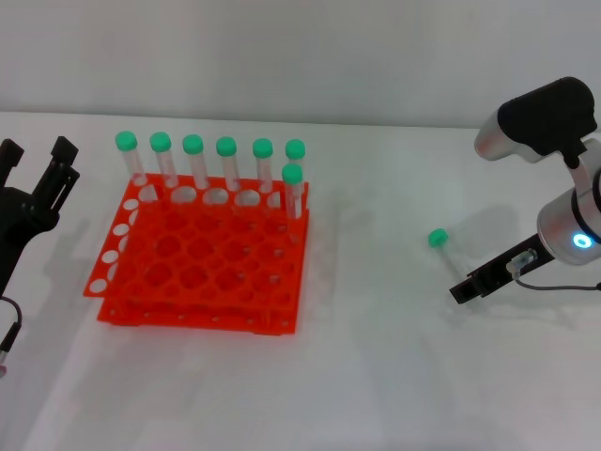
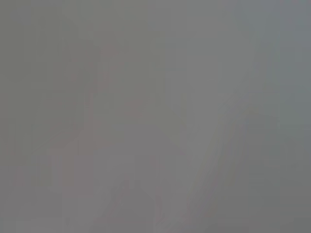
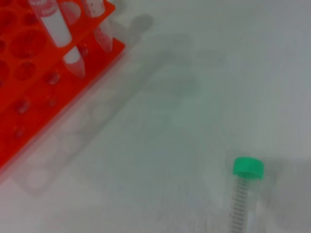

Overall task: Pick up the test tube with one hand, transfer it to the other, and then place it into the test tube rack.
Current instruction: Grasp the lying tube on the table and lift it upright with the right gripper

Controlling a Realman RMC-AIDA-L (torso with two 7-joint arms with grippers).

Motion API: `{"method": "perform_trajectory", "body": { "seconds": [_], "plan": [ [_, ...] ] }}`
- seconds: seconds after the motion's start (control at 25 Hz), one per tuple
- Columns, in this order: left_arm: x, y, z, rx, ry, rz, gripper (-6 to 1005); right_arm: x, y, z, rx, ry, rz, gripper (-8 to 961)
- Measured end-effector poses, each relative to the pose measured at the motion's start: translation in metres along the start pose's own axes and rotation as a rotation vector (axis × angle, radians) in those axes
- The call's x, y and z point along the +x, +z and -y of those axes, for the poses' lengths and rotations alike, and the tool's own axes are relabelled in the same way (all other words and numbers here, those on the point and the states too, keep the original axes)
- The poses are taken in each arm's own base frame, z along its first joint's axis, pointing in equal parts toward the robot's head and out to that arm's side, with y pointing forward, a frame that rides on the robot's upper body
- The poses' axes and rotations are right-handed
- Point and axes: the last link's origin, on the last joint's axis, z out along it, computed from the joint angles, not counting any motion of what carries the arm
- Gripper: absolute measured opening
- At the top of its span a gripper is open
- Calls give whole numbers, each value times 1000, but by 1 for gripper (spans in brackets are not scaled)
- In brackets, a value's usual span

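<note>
A clear test tube [image 1: 441, 244] with a green cap lies on the white table to the right of the orange-red test tube rack [image 1: 197, 272]. The right wrist view shows the same test tube [image 3: 243, 199] flat on the table, and a corner of the rack [image 3: 34, 92]. My right gripper [image 1: 465, 287], on the arm with the blue ring light, hangs low just beside the tube's bottom end. My left gripper [image 1: 38, 158] stands open and holds nothing at the far left, beside the rack. The left wrist view is plain grey.
Several green-capped tubes [image 1: 227, 150] stand upright along the rack's back row, one more [image 1: 293, 178] at its right end. A pale wall [image 1: 300, 56] runs behind the table. White table [image 1: 376, 376] lies bare between the rack and the lone tube.
</note>
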Motion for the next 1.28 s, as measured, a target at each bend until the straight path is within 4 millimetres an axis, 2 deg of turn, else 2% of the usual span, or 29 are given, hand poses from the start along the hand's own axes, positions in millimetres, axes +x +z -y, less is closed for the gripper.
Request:
{"method": "perform_trajectory", "body": {
  "seconds": [0.68, 1.12, 1.28],
  "plan": [
    [-2, -8, 2, 16, -1, 11, 801, -6, 8, -6, 34, -28, -42, 508],
    [-4, -12, 4, 29, -1, 21, 800, -12, 10, -9, 83, -46, -67, 448],
    [-4, -14, 5, 31, -1, 23, 800, -10, 12, -10, 84, -52, -87, 287]
  ]
}}
